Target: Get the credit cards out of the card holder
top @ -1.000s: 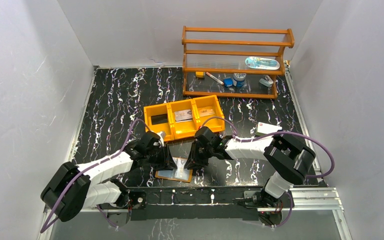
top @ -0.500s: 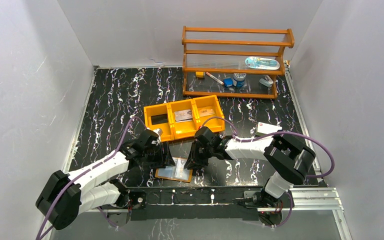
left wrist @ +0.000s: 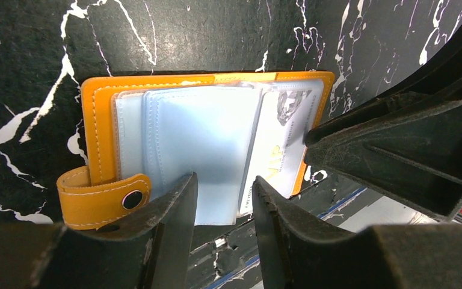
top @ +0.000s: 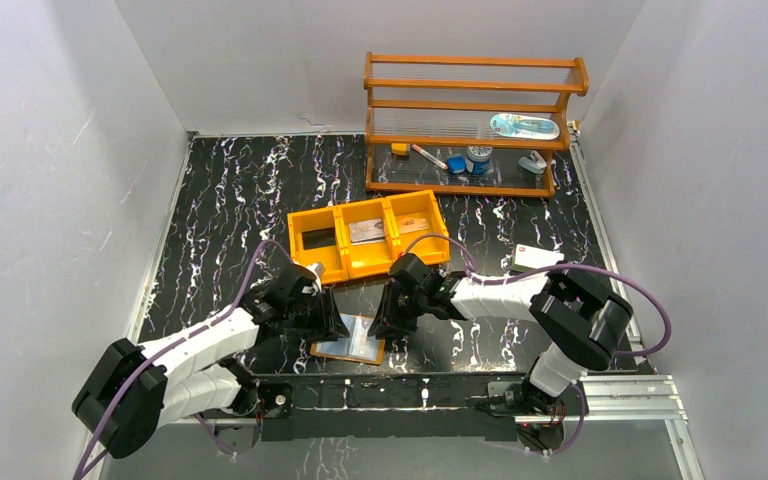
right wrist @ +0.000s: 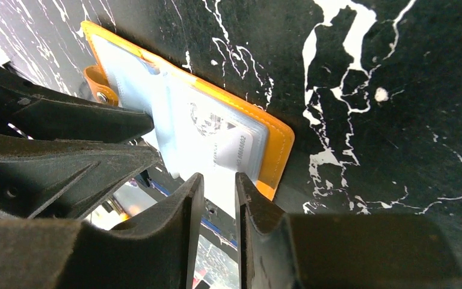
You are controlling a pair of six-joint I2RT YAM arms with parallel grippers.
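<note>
We find the card holder (left wrist: 204,141) lying open and flat on the desk (top: 230,190), just ahead of both end effectors, its long axis running across their finger gaps. Left end effector (left wrist: 224,183): released, fingers apart astride the near edge of a pale blue pocket (left wrist: 180,138). Right end effector (right wrist: 219,180): narrow gap at the near edge of the whitish credit card (right wrist: 228,147); we cannot tell whether it grasps. The right arm is nearer the card.
</note>
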